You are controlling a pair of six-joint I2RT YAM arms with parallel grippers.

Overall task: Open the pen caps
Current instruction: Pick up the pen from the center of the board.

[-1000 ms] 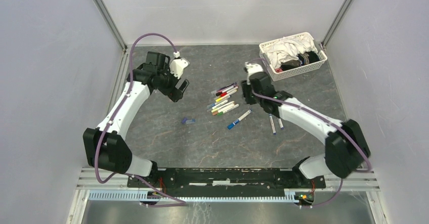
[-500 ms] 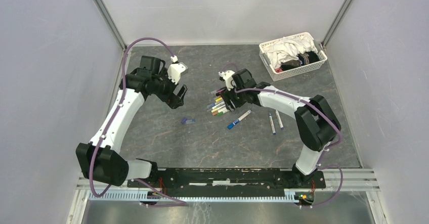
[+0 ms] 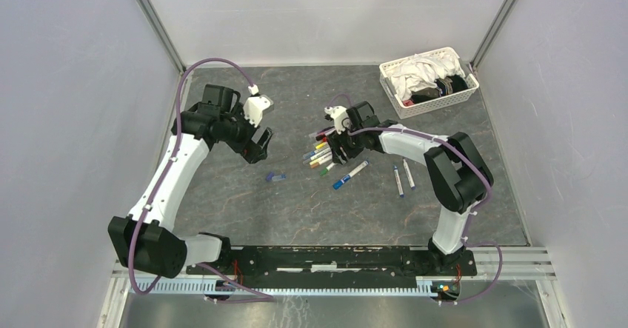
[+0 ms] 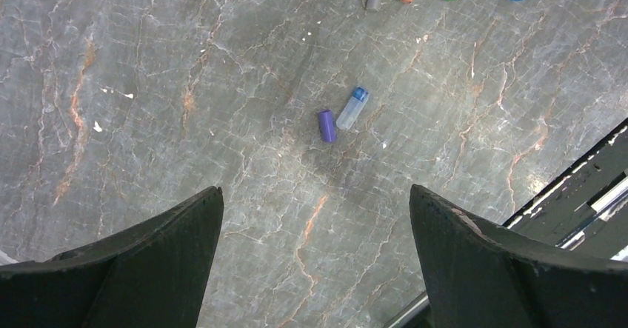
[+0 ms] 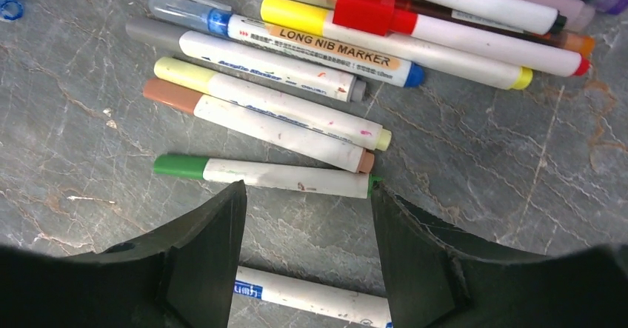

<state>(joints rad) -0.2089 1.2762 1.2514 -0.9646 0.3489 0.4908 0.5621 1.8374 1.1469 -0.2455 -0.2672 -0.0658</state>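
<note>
Several pens [image 3: 322, 152] lie side by side in a cluster at the table's middle, white barrels with coloured caps. My right gripper [image 3: 335, 149] hangs over the cluster's near side. In the right wrist view it [image 5: 306, 195] is open, its fingertips just short of a green-capped pen [image 5: 263, 174], and a white pen with blue print [image 5: 311, 296] lies on the table below the jaws, not held. Two loose pen caps, one purple [image 4: 326, 126] and one clear with a blue end [image 4: 352, 109], lie ahead of my open, empty left gripper [image 4: 315, 195], which hovers left of the cluster [image 3: 259, 143].
A white lattice basket [image 3: 449, 98] of cloths stands at the back right. Two more pens [image 3: 403, 178] lie right of the cluster. A blue-ended pen [image 3: 349, 174] lies just in front of it. Grey walls and metal posts enclose the table.
My right arm has swung left from beside the pens to above the cluster, and its jaws have widened. The left gripper has shifted slightly nearer the loose caps.
</note>
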